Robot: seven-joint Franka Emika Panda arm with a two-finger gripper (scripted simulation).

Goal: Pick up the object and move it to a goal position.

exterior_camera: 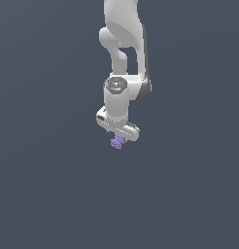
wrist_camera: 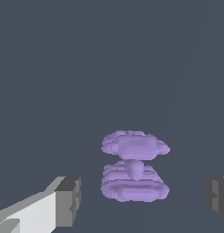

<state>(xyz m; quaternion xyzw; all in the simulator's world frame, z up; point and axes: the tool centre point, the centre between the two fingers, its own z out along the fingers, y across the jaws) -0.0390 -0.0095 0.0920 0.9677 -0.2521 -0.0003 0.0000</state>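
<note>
Tool (exterior_camera: 118, 138) points straight down at the end of the white Panda arm (exterior_camera: 122, 53), which comes in from the top of the exterior view. We log the tool as released: in the wrist view its two grey fingertip pads (wrist_camera: 68, 201) stand far apart, one on each side of the frame, with open space between each pad and the piece.

We see the object (exterior_camera: 117, 142), a tiny light-purple blocky piece, directly beneath the white tool body in the exterior view, much narrower than the tool's crossbar. Only its lower part shows there; the fingers themselves are too small to make out from that camera.

In the wrist view the object (wrist_camera: 133, 166) reads as two flat, lumpy slabs stacked one above the other, joined by a short rounded stem in the middle. The lower slab has ridged, ribbed edges; the upper one is more cloud-like in outline. It lies between the two pads, nearer the middle of the gap than either side, and we see neither pad touching it.

We note the surroundings as one uniform dark slate-grey field in both views, with only a faint lighter diagonal line visible in the wrist view. We cannot tell from these renders whether the object rests on a bench surface or how high the tool hangs above it.
</note>
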